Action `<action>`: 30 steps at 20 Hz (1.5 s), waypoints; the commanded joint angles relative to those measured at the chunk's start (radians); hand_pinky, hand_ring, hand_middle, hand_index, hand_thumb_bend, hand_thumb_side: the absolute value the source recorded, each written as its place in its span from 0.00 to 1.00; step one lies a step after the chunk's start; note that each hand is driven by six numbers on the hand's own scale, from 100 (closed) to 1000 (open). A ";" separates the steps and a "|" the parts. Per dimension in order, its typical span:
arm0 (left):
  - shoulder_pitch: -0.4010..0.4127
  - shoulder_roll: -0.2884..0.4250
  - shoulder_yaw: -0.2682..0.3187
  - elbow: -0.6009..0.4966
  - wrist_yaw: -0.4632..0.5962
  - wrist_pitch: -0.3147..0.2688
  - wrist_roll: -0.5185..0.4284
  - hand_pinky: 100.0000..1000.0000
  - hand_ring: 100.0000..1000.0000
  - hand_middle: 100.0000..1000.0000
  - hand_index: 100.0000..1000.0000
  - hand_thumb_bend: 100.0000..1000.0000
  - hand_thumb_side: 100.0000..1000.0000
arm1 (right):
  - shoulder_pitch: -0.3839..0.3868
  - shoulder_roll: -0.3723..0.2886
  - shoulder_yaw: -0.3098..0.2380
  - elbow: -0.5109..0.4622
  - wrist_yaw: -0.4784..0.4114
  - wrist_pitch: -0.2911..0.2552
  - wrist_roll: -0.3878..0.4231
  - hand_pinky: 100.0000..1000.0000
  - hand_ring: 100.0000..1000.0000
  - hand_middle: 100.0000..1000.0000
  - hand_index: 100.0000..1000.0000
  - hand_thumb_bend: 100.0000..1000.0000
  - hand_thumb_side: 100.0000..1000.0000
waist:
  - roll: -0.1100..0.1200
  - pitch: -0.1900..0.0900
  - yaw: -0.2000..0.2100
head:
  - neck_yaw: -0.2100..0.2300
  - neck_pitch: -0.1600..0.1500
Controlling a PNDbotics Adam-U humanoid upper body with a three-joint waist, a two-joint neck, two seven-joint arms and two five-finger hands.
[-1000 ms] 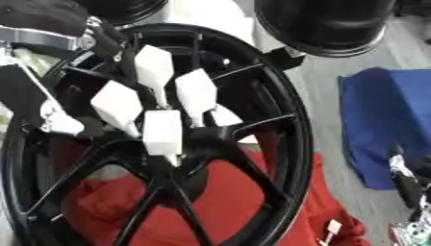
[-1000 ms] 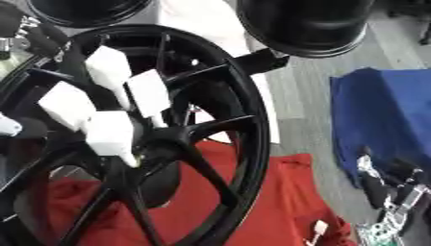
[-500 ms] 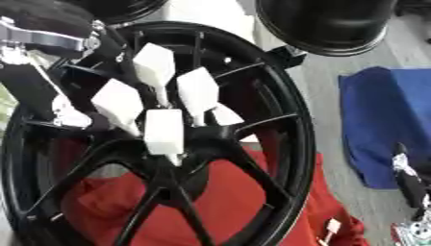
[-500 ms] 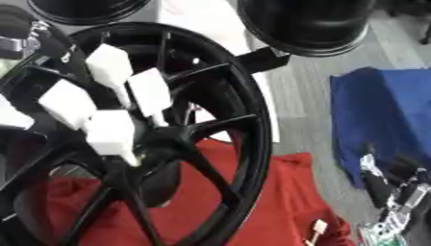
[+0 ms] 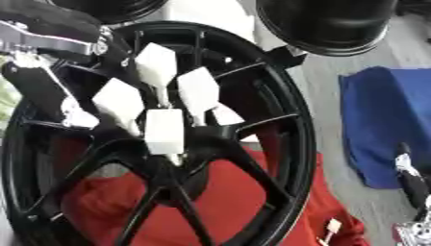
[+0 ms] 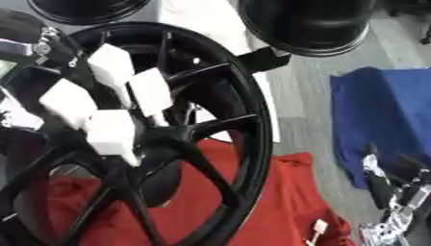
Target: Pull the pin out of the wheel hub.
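A large black wheel hub point(image 5: 286, 120) with thin spokes stands tilted across the left and middle of both views. My left arm comes in from the upper left, and my left hand point(image 5: 164, 129) sits at the wheel's upper left, beside the white block-headed pegs standing in the hub. My right hand point(image 6: 383, 187) rests at the lower right corner, away from the wheel, with its fingers relaxed and nothing in them.
A red cloth point(image 5: 227, 202) lies under the wheel, with a small white block-headed peg at its right edge. A blue cloth point(image 6: 379, 110) covers the floor at right. Two more black rims point(image 5: 333, 24) point(image 6: 80, 9) stand at the top edge.
The left arm has shifted slightly at the upper left. The left hand stays at the wheel's upper left and the right hand stays in the lower right corner.
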 commanded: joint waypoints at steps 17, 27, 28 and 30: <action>-0.025 0.026 0.111 -0.073 0.154 0.126 0.001 0.37 0.27 0.28 0.45 0.04 0.16 | -0.002 -0.022 -0.006 -0.014 -0.017 -0.003 -0.030 0.47 0.54 0.44 0.57 0.60 0.20 | 0.007 -0.028 0.008 | -0.010 -0.003; -0.023 0.124 0.249 -0.009 0.171 0.221 0.077 0.32 0.22 0.22 0.41 0.01 0.17 | 0.011 -0.032 -0.023 -0.010 -0.018 -0.005 -0.046 0.46 0.54 0.44 0.56 0.60 0.20 | 0.013 -0.040 0.043 | -0.043 0.015; -0.016 0.141 0.272 0.014 0.165 0.234 0.092 0.32 0.21 0.21 0.41 0.00 0.16 | 0.012 -0.033 -0.025 -0.009 -0.018 -0.006 -0.046 0.46 0.54 0.44 0.56 0.60 0.20 | 0.014 -0.042 0.047 | -0.044 0.017; 0.001 0.170 0.320 0.060 0.150 0.261 0.121 0.31 0.21 0.21 0.41 0.00 0.16 | 0.015 -0.036 -0.030 -0.007 -0.020 -0.006 -0.046 0.46 0.54 0.43 0.56 0.60 0.20 | 0.015 -0.048 0.054 | -0.037 0.022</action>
